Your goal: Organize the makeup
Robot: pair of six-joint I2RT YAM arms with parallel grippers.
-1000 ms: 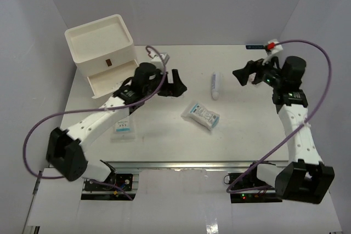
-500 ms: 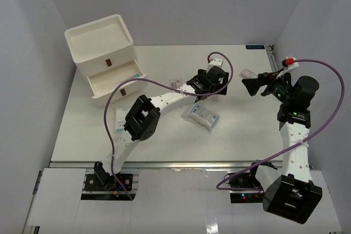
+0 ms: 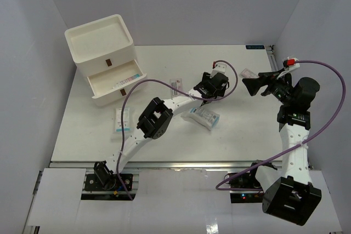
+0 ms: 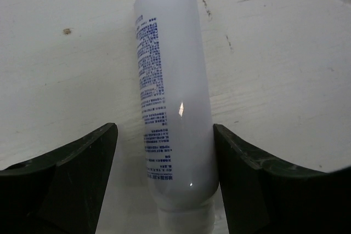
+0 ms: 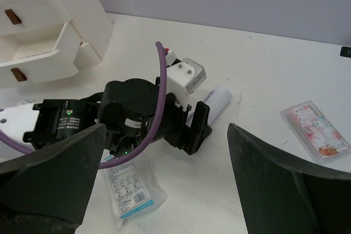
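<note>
Left gripper [image 4: 164,129] stands wide, one finger on each side of the white plastic tube with blue print [image 4: 175,80], not clamped on it. I read the tube as lying flat on the white table [image 4: 55,69], its long axis running straight away from the wrist, cap end nearest the wrist. Right gripper [image 5: 165,130] is spread wide as well and holds nothing.

Nearest the arm bases I count two flat white-blue sachet packs: one [image 3: 122,119] left of the left arm, one [image 3: 202,116] just on the near side of the left gripper. Farther out lie two small pink-white flat packets: one [image 3: 176,85] left of that gripper, one [image 3: 248,73] near the right gripper.

Farthest, at the far left, stands the white plastic drawer box [image 3: 88,65]. Its upper drawer is shut. Its lower drawer [image 3: 109,96] is pulled out, with flat blue-printed items inside; I cannot count them.
</note>
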